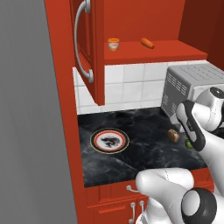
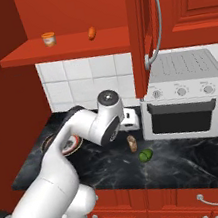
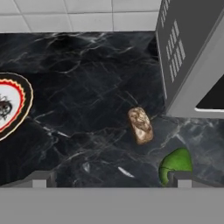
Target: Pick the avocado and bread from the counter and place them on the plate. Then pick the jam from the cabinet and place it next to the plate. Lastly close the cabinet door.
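The bread (image 3: 140, 125), a small brown chunk, lies on the black marble counter (image 3: 87, 87) near the toaster oven's corner. The green avocado (image 3: 175, 164) sits just beside it, partly behind my right fingertip (image 3: 183, 179). My gripper (image 3: 111, 179) hovers above the counter, open and holding nothing. The plate (image 1: 109, 141) with its red-orange rim lies to the left, apart from both foods. From the right base view the bread (image 2: 132, 143) and avocado (image 2: 146, 155) lie just below my hand (image 2: 128, 120). The orange jam (image 1: 113, 44) stands on the cabinet shelf (image 1: 153, 54), and the cabinet door (image 1: 87, 43) is swung open.
A silver toaster oven (image 2: 185, 97) stands on the counter right of the foods, close to my hand. An elongated orange carrot-like item (image 1: 147, 43) lies on the shelf right of the jam. The open door hangs over the plate's left side. Red drawers (image 2: 213, 197) run below.
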